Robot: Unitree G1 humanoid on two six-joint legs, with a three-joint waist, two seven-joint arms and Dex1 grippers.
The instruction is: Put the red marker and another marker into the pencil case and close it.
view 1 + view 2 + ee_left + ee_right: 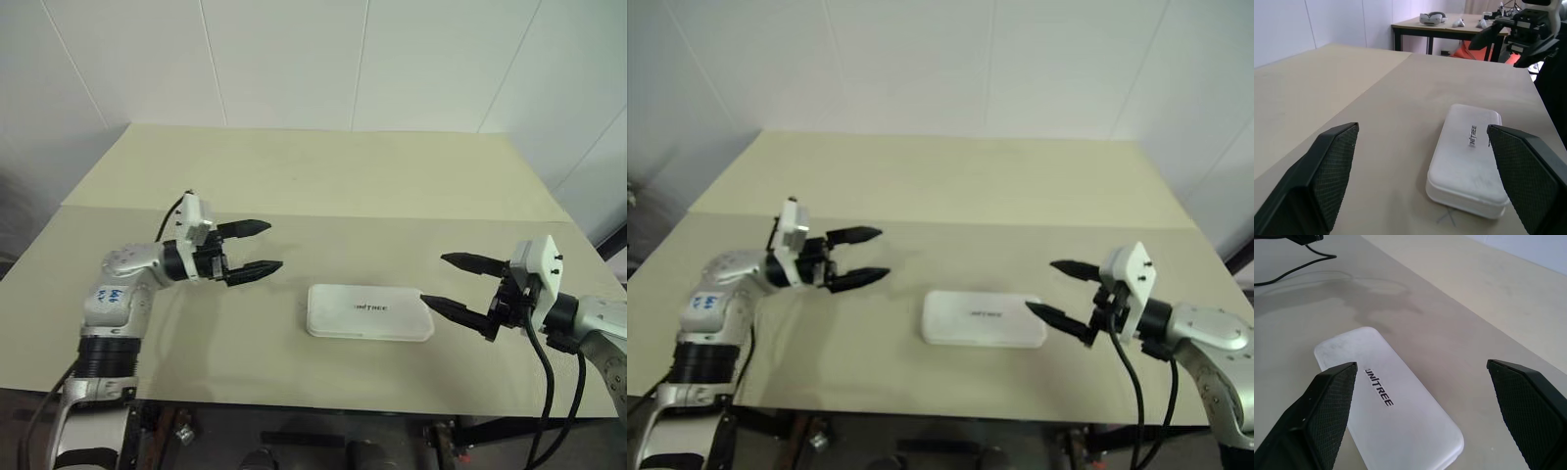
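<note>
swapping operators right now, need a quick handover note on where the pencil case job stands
Left pincer: open, holding nothing, off to the case's left, clear of it.
Right pincer: open, holding nothing, at the case's right end; lower finger close to that end, contact not clear.
Pencil case: lies flat on the table between the two pincers, lid shut, lettering up.
Markers: none on the table, so presumably inside; the shut lid hides the contents.
Done: the case is closed.
Left: apparently nothing but pulling the arms back.

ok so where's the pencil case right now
The pencil case lies closed and flat on the table, near its front edge and right of centre, between the open left pincer and the open right pincer, closer to the right.
</note>
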